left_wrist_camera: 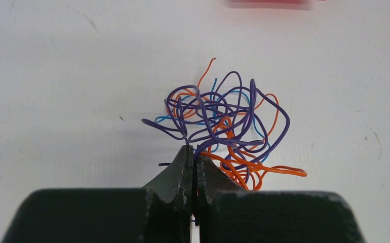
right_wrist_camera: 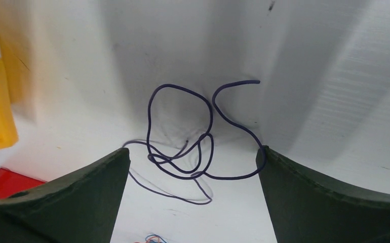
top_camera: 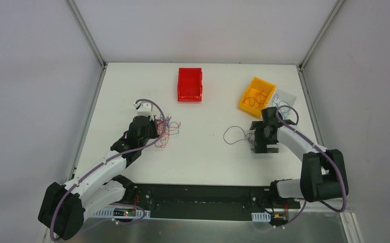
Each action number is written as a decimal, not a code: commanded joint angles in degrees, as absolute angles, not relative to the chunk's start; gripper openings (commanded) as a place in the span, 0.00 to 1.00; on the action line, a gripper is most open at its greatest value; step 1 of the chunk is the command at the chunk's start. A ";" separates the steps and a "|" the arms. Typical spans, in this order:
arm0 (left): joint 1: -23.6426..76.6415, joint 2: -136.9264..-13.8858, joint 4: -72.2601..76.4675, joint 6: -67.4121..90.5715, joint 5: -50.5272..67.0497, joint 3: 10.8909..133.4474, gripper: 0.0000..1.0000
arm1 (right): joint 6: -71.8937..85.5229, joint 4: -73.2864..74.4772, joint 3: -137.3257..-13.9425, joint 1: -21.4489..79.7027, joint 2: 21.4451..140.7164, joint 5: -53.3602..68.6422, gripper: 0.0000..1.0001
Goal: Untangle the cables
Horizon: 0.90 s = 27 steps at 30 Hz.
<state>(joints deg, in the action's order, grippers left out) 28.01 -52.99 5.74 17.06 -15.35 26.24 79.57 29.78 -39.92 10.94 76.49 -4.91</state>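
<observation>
Three bins: one red bin (top_camera: 190, 84), one yellow bin (top_camera: 257, 94), one white bin. One tangled bundle of cables (left_wrist_camera: 223, 124) in three colours, strands too knotted to count. One loose purple cable (right_wrist_camera: 193, 147). Two robot arms: left arm (top_camera: 102, 169), right arm (top_camera: 297, 142)

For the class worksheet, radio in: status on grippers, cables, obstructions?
Left gripper shut on tangle of cables. Right gripper open, straddling loose purple cable. Nothing in the way.

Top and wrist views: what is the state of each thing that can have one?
left gripper: jaws shut on cable tangle.
right gripper: jaws open, nothing held.
cable tangle: knotted, pinched at its edge.
purple cable: lying loose, alone.
red bin: empty.
yellow bin: holds orange cables.
white bin: holds blue cable.
</observation>
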 commanded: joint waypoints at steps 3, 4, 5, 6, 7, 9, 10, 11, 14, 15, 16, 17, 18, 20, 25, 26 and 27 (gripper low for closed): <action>27.51 -51.13 7.51 16.26 -15.49 25.71 0.00 | 83.17 32.84 -44.70 8.26 80.89 -4.72 0.96; 27.53 -51.15 7.54 16.26 -15.44 25.75 0.00 | 83.06 33.27 -45.40 8.06 82.09 -4.64 0.89; 27.51 -51.11 7.55 16.30 -15.35 25.82 0.00 | 82.97 33.50 -45.90 8.03 83.19 -4.59 0.81; 27.51 -51.15 7.46 16.33 -15.31 25.84 0.00 | 82.71 33.52 -46.31 8.00 84.34 -4.71 0.72; 27.51 -51.14 7.47 16.27 -15.34 25.86 0.00 | 82.10 33.06 -46.59 8.00 85.29 -4.51 0.64; 27.51 -50.97 7.38 16.26 -15.48 25.80 0.00 | 80.90 32.14 -46.94 8.02 86.84 -3.93 0.42; 27.51 -50.98 7.36 16.26 -15.55 25.76 0.00 | 79.96 31.37 -47.08 8.00 87.31 -3.43 0.32; 27.51 -50.92 7.31 16.26 -15.56 25.81 0.00 | 79.32 31.10 -47.36 8.00 87.69 -2.98 0.12; 27.51 -50.89 7.25 16.24 -15.54 25.86 0.00 | 76.61 33.14 -49.77 8.27 86.23 -2.96 0.00; 27.51 -50.87 7.20 16.27 -15.54 25.84 0.00 | 75.36 33.29 -50.89 8.61 84.88 -3.26 0.00; 27.51 -50.75 7.21 16.28 -15.56 25.84 0.00 | 73.60 33.13 -52.11 8.88 83.61 -3.30 0.00; 27.51 -50.73 7.18 16.19 -15.57 25.88 0.00 | 70.80 32.85 -54.44 9.00 82.56 -2.49 0.00; 27.47 -50.71 7.20 16.17 -15.56 25.90 0.00 | 68.46 31.75 -56.53 9.05 81.71 -1.05 0.00; 27.52 -50.66 7.11 16.09 -15.48 25.85 0.00 | 63.56 31.41 -62.08 9.37 81.50 2.74 0.00; 27.52 -50.40 7.03 16.00 -15.73 25.84 0.00 | 50.74 35.00 -78.23 13.41 83.44 -1.23 0.00; 27.53 -50.40 7.01 16.00 -15.69 25.84 0.00 | 48.13 34.63 -80.32 14.46 83.61 -3.13 0.00; 27.59 -50.43 7.03 16.00 -15.65 25.86 0.00 | 45.15 32.88 -81.53 15.38 83.85 -3.42 0.00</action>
<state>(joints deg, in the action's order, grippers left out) 28.01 -51.62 5.72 16.93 -15.40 26.20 59.02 32.73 -74.04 11.70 84.79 0.27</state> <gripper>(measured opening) 0.019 0.022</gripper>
